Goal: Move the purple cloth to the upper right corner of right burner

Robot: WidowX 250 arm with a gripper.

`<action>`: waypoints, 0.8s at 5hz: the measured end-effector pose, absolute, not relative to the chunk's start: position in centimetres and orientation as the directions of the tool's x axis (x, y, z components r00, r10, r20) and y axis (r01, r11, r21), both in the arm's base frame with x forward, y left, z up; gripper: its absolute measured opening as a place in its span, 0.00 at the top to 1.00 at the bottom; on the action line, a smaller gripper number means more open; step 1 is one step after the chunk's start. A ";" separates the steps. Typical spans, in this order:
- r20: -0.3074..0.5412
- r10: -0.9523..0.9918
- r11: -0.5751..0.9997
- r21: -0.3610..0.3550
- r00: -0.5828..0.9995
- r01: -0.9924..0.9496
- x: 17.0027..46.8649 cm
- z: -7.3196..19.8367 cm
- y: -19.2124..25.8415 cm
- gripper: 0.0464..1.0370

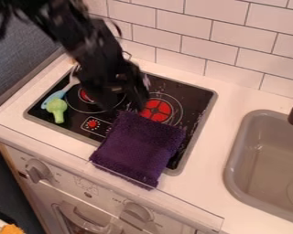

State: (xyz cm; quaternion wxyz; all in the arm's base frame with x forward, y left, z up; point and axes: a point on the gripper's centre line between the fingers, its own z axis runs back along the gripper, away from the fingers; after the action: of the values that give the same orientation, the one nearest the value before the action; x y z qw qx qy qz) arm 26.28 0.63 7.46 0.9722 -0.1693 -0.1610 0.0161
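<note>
Purple cloth (139,148) overlaps the front of the stovetop (197,93), near 1 sink (230,170).

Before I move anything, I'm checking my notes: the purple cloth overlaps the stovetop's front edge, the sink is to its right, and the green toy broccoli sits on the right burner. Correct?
Not the toy broccoli: the camera view shows it near the left edge of the stovetop, by a blue utensil. The rest holds: the purple cloth overlaps the front edge, with the sink to its right.
</note>
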 end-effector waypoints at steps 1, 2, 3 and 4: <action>0.344 0.052 0.952 -0.301 0.937 0.058 24.6 5.3 -0.6 0.04; 0.353 -0.007 0.967 -0.237 0.936 0.097 24.7 4.0 -1.5 0.04; 0.392 -0.033 0.983 -0.154 0.919 0.101 25.4 3.6 -1.6 0.04; 0.397 -0.043 0.991 -0.100 0.917 0.090 26.1 3.5 -1.4 0.04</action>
State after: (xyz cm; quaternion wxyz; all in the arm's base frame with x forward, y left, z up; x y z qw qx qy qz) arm 26.15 -1.38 3.48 0.9772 -0.0581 -0.2012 -0.0340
